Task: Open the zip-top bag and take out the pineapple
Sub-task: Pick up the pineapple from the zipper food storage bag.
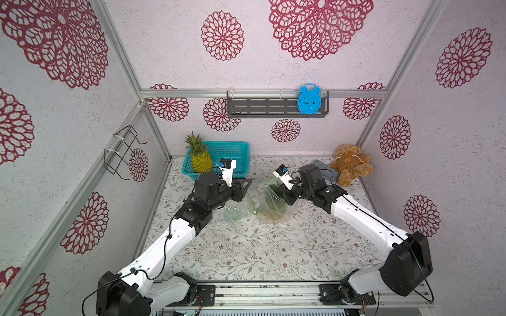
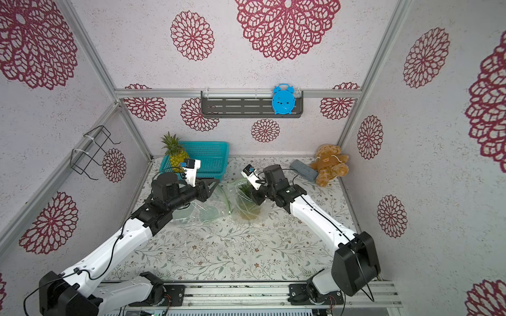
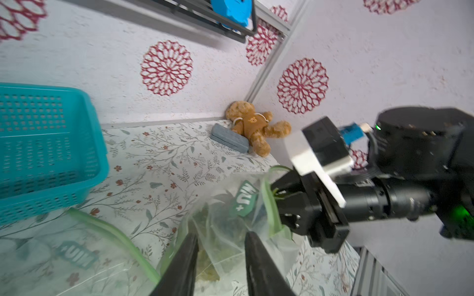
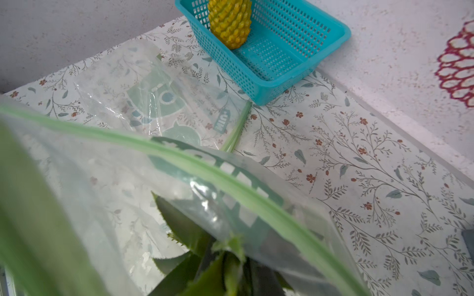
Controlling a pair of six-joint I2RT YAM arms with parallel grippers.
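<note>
Near the middle of both top views, on the flowered tabletop, stands the zip-top bag, bunched up around the pineapple inside it. The fruit's yellow body shows dimly through the plastic and its green leaves reach toward the bag's mouth.

The right pincer comes in from the right of the frame and sits at that mouth. In the left wrist view its fingers are drawn nearly together with a green leaf of the pineapple between them, the bag's green zip strip lying just in front. In the right wrist view the leaves fill the lower middle of the frame under the clear plastic.

The left pincer is just left of the bag. Its fingers stand partly apart, with the bag's plastic showing in the gap. Whether they touch it I cannot tell.

An empty bag lies flat to the left of the full one. A teal basket at the upper left of the tabletop holds another pineapple. At the upper right a teddy bear rests against a grey block. A blue clock sits on the wall shelf.
</note>
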